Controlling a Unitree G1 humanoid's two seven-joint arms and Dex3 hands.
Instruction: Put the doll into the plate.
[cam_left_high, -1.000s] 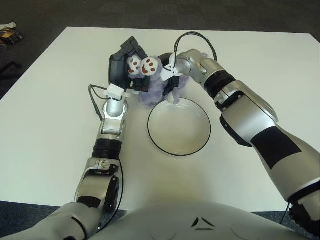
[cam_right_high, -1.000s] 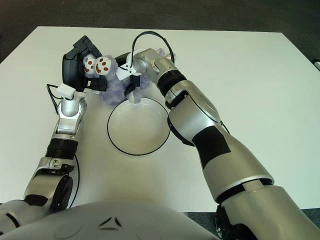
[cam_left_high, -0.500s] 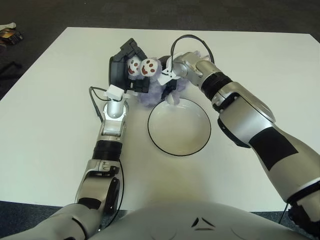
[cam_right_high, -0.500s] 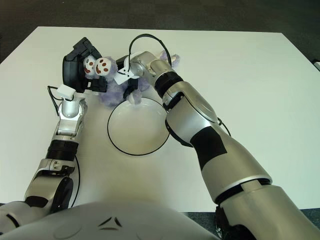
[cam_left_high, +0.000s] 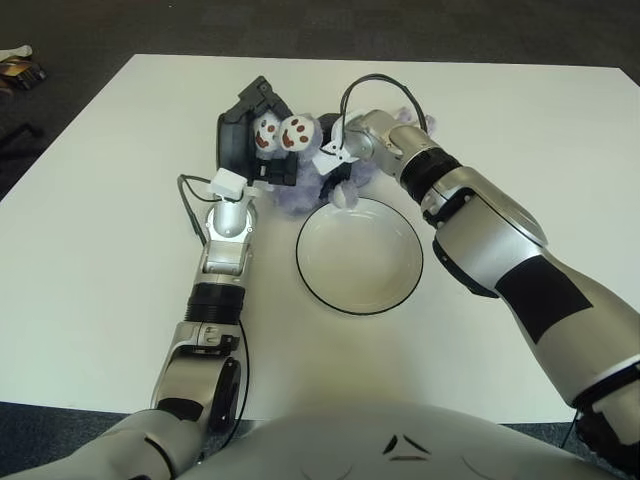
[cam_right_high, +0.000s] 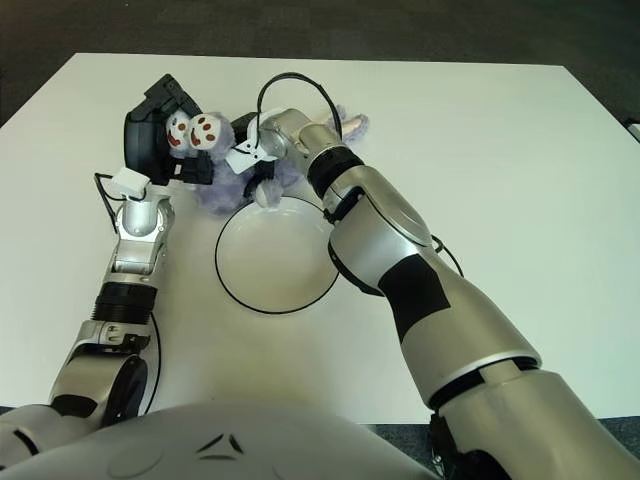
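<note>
Head stereo pair, looking down at same table (cam_left_high: 90, 250).

So everything sits on a big white rectangular surface (cam_left_high: 110, 260) with a smooth matte top, and around it you can see dark grey carpeted floor (cam_left_high: 80, 30). Off in the far left corner on that floor there's a small bit of clutter (cam_left_high: 20, 65), something dark with a pale scrap next to it, can't really tell what it is.

Plate (cam_left_high: 358, 292) open — doll (cam_left_high: 300, 165) crowds far rim.
</note>
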